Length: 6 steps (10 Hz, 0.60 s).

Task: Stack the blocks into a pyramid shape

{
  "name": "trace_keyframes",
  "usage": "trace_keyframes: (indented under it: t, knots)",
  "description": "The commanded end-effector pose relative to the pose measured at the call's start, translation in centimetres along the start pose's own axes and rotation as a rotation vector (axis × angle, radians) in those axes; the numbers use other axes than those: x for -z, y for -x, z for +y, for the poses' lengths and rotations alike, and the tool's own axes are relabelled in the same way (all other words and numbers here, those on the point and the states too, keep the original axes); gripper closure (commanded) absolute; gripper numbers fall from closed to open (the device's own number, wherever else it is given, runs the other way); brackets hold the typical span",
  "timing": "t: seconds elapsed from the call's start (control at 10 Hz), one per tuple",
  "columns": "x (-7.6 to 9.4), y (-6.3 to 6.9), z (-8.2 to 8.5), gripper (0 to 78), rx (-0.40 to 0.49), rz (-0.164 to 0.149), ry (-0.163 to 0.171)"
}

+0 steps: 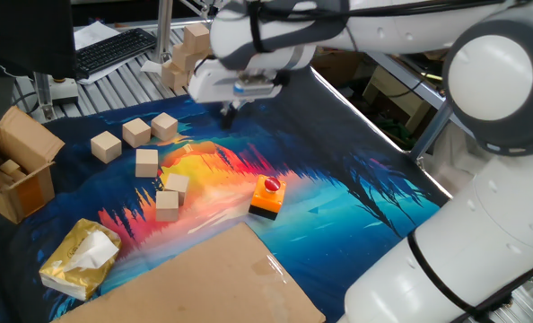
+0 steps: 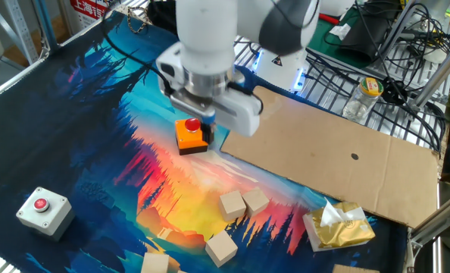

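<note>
Nothing is stacked on the mat yet, as far as I can see: the blocks there all lie loose and single, so by my reckoning the whole pyramid is left to build. I count six of them in one fixed view, toward the left of the frame: three in a slanting row, block one, block two and block three, then a fourth just below them, and lower still a fifth and a sixth close together. None sits on another. The other fixed view catches only some of them along its bottom edge. The end effector hangs in the upper middle of the frame, above the mat and well apart from the blocks, carrying nothing; its tip is blurred but the gripper is shut. Besides these there is one orange-and-black button block, one grey button box, one cardboard sheet, one open cardboard box and one yellow tissue pack.
</note>
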<state>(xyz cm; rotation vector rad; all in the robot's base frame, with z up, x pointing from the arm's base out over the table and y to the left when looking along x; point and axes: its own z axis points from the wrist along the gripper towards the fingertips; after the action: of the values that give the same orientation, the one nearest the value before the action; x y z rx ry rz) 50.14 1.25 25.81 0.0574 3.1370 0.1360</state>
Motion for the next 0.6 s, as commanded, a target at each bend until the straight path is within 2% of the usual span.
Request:
trace_keyframes:
  t: [0.1,0.6]
  knots:
    - [-1.36,0.11,1.63,77.6,-0.039,-0.009,0.007]
    - [-2.29,0.69,2.01,77.6,-0.054,-0.008,0.002]
